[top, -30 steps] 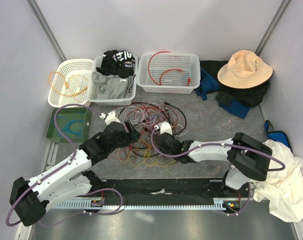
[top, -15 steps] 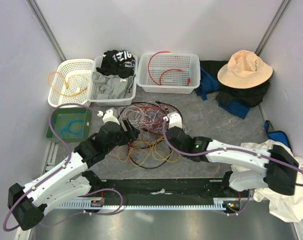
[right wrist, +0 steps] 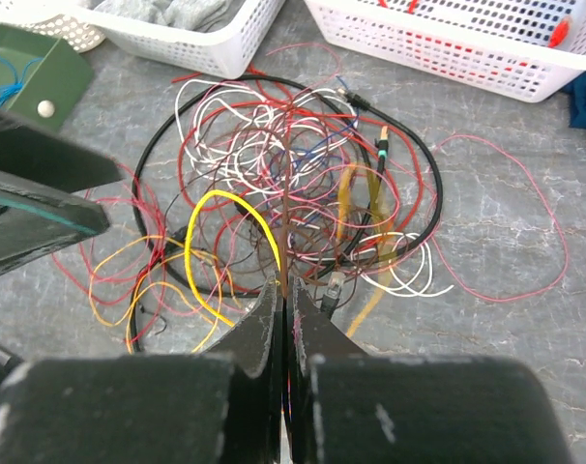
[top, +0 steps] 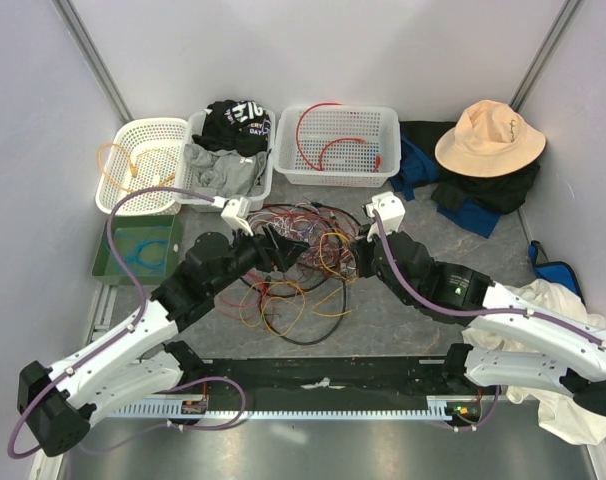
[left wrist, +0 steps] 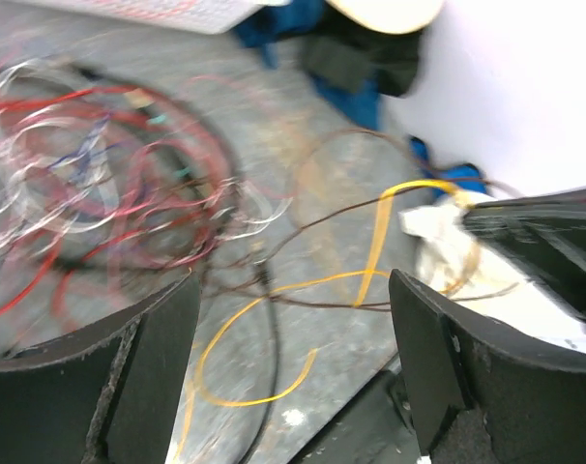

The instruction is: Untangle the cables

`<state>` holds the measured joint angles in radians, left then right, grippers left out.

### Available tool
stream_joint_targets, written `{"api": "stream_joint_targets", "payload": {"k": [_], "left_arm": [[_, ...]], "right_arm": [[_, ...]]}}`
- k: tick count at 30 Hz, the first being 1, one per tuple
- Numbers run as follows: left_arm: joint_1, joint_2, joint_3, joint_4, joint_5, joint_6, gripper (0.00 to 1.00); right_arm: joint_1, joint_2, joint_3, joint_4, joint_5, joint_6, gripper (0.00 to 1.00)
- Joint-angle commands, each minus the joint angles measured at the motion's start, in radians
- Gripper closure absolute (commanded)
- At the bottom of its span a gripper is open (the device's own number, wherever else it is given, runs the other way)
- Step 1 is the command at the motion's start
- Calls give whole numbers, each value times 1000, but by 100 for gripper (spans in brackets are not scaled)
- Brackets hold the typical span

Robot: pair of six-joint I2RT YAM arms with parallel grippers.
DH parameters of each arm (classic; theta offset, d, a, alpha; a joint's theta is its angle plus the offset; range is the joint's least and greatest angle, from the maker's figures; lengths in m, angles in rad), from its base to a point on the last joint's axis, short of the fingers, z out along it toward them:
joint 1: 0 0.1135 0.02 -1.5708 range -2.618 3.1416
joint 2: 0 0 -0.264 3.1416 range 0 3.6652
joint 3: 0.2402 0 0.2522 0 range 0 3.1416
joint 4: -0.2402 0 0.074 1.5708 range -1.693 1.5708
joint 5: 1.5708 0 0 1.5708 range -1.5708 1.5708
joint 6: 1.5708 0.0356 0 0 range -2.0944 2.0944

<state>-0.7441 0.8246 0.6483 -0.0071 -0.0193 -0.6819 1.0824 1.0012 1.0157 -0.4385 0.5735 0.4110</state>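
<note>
Containers first. At the back left of the counter (top: 423, 250) there's a rounded white basket (top: 108, 190) with an orange cable (top: 123, 160) coiled in it. Next to it is a second basket (top: 228, 200) stuffed with clothes (top: 223, 170), and then a longer white basket (top: 333, 175) holding a red cable (top: 335, 141). Just in front of the rounded one sits a green tray (top: 101, 255) with a blue cord (top: 143, 250) inside.

Over on the right there's a tan hat (top: 488, 138) on a pile of dark and blue clothing (top: 478, 200). A white cloth (top: 568, 370) is bunched by the right arm's base. None of that touches the wires.

The cables (top: 303, 250) are one roundish heap mid-counter, just in front of the baskets. Red, white, black, yellow and orange are all looped through each other, so the heap has no real long axis. It spreads a bit wider left-to-right, with a black loop and some orange loops trailing toward the near edge. A thin red loop lies out to the right side.

The left gripper (top: 283, 245) sits over the left part of the heap and hides some of it. Its jaws are spread wide with nothing between them, and a yellow wire runs across the counter beyond.

The right gripper (right wrist: 285, 307) is at the heap's right edge. Its jaws are pressed together, pinching a brown strand and a yellow one that rise from the tips.
</note>
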Motion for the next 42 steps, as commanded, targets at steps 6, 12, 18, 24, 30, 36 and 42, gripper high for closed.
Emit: {"api": "stream_joint_targets", "payload": {"k": [6, 12, 18, 24, 30, 36, 42], "left_arm": [[-6, 123, -18, 416, 298, 15, 14], [-6, 206, -15, 447, 335, 1, 18], [-6, 258, -41, 507, 394, -36, 25], [-8, 292, -59, 568, 446, -59, 49], [-8, 291, -42, 585, 479, -62, 85], [-8, 182, 80, 285, 325, 59, 98], [-6, 148, 404, -207, -5, 269, 98]], "right_arm": [[2, -52, 60, -29, -37, -9, 100], [2, -56, 61, -28, -46, -8, 100], [2, -44, 60, -23, -47, -8, 100], [2, -33, 55, -14, -46, -11, 100], [4, -35, 40, -11, -40, -5, 100], [2, -90, 0, -16, 3, 0, 46], [2, -151, -31, -26, 42, 8, 14]]}}
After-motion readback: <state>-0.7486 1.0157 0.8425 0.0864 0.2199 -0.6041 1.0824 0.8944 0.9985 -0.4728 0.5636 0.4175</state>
